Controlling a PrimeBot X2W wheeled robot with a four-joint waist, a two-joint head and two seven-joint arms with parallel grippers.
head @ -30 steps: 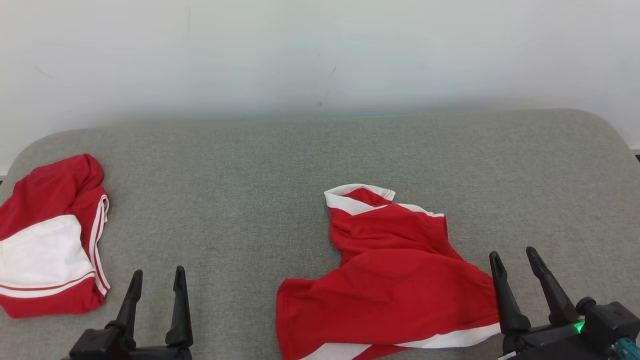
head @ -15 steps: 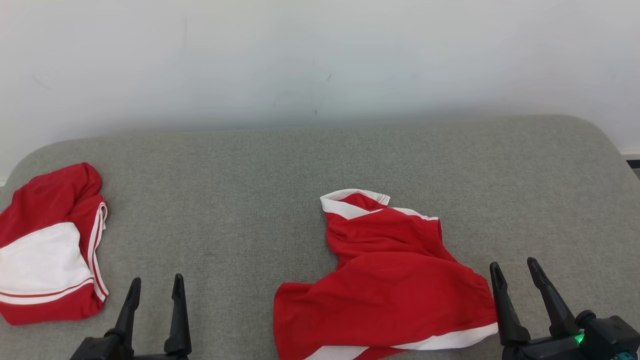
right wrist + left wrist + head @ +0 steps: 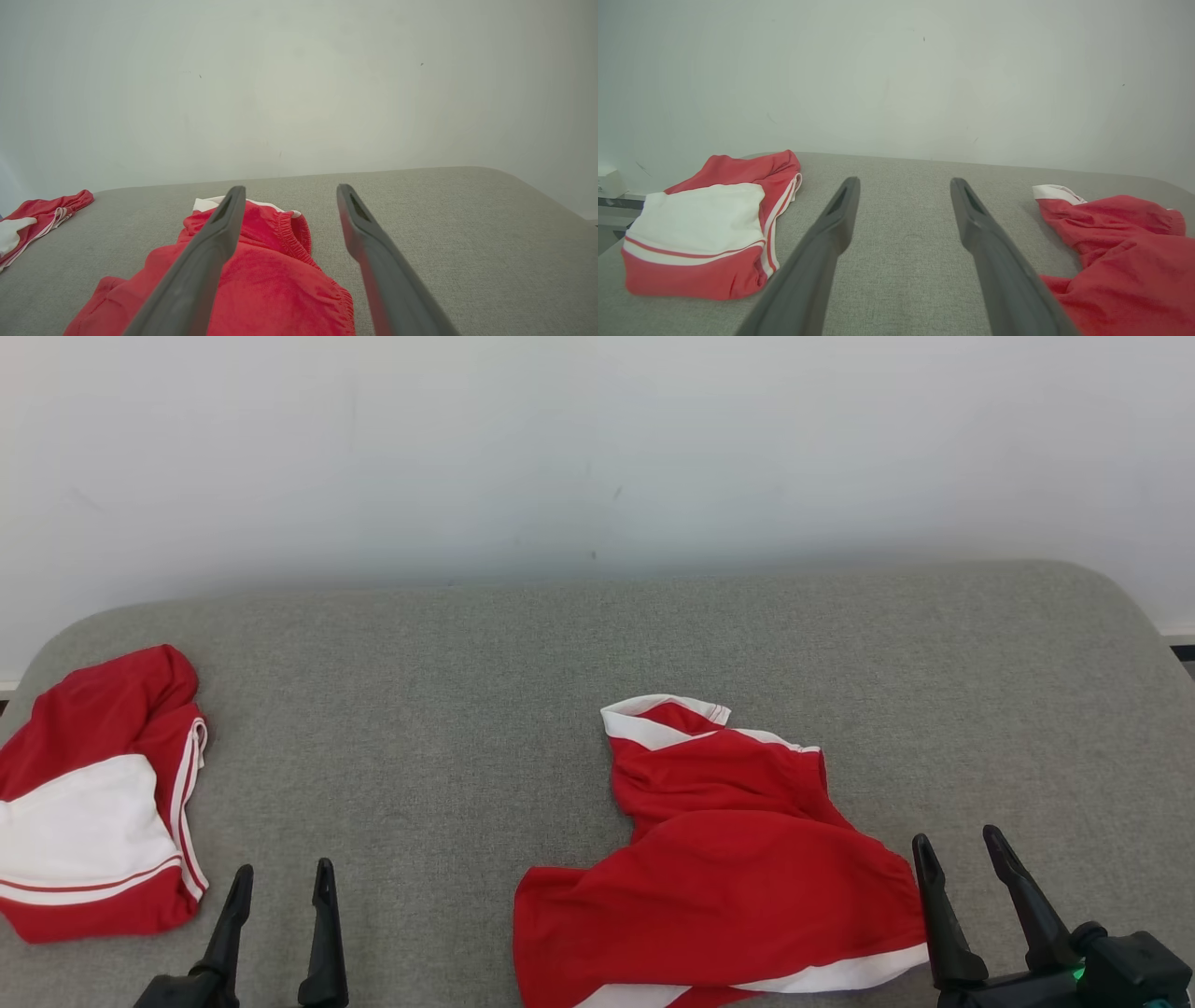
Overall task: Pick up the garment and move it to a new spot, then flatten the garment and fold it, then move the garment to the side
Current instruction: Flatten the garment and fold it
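The garment [image 3: 738, 868] lies crumpled on the grey padded surface [image 3: 448, 709], right of centre near the front edge. It is red with white trim at its far end and along its near hem. It also shows in the left wrist view [image 3: 1120, 261] and the right wrist view [image 3: 271, 289]. My right gripper [image 3: 956, 836] hangs open just right of the garment's edge, nothing between its fingers [image 3: 290, 187]. My left gripper [image 3: 285, 870] is open over bare surface well to the garment's left [image 3: 903, 181].
A second red garment with a white panel and stripes [image 3: 93, 803] lies at the far left edge of the surface [image 3: 700, 224] [image 3: 32, 219]. A pale wall [image 3: 597, 448] stands right behind the surface. The surface's corners are rounded.
The whole head picture has shifted slightly downward, so the camera moved. Both garments lie as before and both grippers stay open.
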